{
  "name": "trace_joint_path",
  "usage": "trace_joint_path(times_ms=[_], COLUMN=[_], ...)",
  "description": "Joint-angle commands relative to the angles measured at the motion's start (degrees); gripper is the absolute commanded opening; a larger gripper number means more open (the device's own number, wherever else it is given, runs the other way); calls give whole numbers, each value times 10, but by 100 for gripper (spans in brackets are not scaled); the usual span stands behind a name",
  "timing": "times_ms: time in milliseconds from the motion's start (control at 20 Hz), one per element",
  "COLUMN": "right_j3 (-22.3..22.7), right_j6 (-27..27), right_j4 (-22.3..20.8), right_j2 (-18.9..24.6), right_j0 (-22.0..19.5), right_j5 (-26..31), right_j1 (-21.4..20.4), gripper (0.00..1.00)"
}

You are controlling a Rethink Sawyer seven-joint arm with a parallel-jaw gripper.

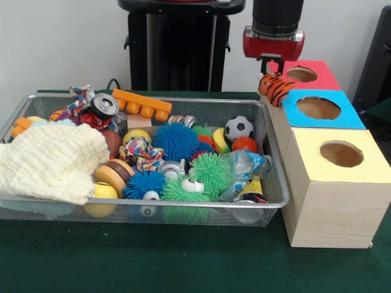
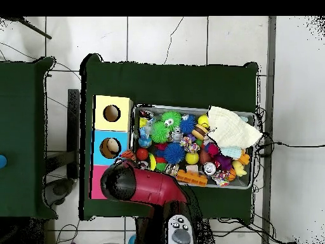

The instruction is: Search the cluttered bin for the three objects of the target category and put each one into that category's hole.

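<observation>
The jaws (image 1: 276,85) grip an orange-and-black striped tiger toy (image 1: 275,89), the red-topped hole (image 1: 302,74) just beside them. No writing is legible anywhere.

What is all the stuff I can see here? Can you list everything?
wire bin: one, silver, on the green table
cloth: one, cream, draped over the bin's edge
spiky balls: several, blue and green, in the bin
soccer ball: one, black and white, in the bin
toy brick: one, orange, at the bin's back
boxes with holes: three, yellow, blue, red, beside the bin
tiger toy: one, orange striped, by the blue box, under the arm
arm: one, red and black; its gripper holds the tiger toy
</observation>
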Motion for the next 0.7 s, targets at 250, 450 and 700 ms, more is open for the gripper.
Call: trace_joint_path(times_ms=[250,450,700], right_j3=[60,68,72], right_j6=[187,182,179], right_j4=[77,82,84], right_j2=[2,0,-7], right_j0=[54,57,56], right_j5=[23,17,57], right_j1=[-28,-31,-62], gripper=[0,0,0])
